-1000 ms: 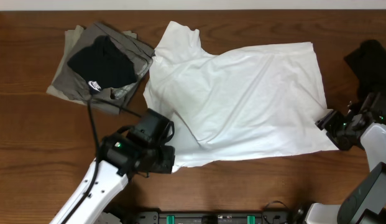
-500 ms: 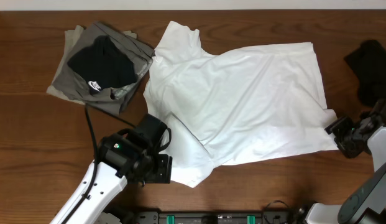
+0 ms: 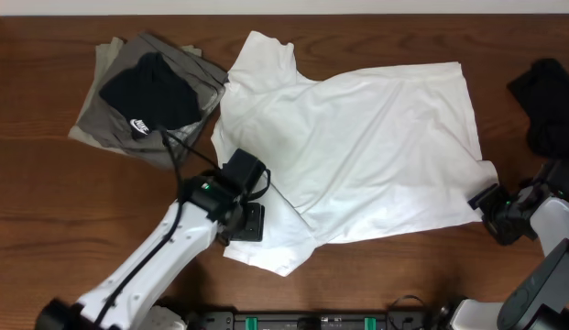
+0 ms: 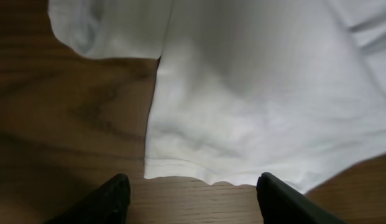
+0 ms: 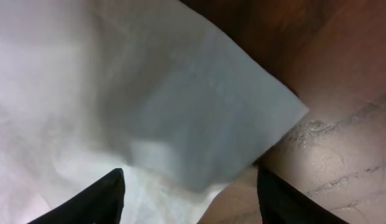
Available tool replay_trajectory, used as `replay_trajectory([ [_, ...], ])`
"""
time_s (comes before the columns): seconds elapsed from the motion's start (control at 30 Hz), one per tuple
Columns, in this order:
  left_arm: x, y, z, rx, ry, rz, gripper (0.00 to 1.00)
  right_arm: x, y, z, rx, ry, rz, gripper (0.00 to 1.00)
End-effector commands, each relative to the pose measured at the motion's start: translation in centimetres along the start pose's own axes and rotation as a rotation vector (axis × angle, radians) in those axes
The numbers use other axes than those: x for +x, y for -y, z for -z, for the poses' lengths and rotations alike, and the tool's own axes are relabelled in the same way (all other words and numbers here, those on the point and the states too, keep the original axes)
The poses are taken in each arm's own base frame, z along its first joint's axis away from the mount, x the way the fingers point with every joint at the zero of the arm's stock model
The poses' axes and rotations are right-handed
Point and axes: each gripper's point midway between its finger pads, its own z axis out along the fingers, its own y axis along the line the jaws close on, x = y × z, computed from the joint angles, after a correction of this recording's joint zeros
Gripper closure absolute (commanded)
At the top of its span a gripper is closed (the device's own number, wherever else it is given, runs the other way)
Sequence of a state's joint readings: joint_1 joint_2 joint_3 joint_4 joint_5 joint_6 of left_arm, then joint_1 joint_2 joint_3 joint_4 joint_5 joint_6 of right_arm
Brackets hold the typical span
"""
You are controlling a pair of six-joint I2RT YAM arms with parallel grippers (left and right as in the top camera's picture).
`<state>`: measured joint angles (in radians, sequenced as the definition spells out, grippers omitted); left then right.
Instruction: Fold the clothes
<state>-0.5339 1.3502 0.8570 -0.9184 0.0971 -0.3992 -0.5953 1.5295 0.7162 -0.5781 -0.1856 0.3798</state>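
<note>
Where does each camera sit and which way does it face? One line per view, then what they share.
Overhead: fixed above the table, looking straight down; the left arm, right arm, white T-shirt and a grey-and-black pile show.
Left wrist: on the left arm, looking along the open left end effector at the shirt's hem; two fingertips show.
Right wrist: on the right arm, looking past the open right end effector at a shirt corner; two fingertips show.
Shared: all see the T-shirt and wooden table.

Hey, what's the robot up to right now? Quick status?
Both open, empty: left gripper, right gripper. Big white T-shirt spread out, not yet folded. Nothing blocking; grey-and-black pile, black garment off to sides.
</note>
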Motion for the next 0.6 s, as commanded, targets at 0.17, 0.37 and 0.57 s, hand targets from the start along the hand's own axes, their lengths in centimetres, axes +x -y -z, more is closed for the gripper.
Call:
replay_trajectory([
  [0.17,1.8,-0.3,-2.4,-0.026,-0.137,-0.003,0.32,-0.6,0.7,-0.7,0.009,0.067,-0.028,0.85],
  [0.37,3.0,-0.9,-3.2,-0.046,-0.179,-0.001,0.30,-1.2,0.1,-0.2,-0.010,0.080,-0.024,0.99],
  [0.57,4.7,-0.2,-3.8,0.013,-0.242,0.027,0.30,-2.5,-0.9,2.4,-0.028,0.125,-0.008,0.99],
])
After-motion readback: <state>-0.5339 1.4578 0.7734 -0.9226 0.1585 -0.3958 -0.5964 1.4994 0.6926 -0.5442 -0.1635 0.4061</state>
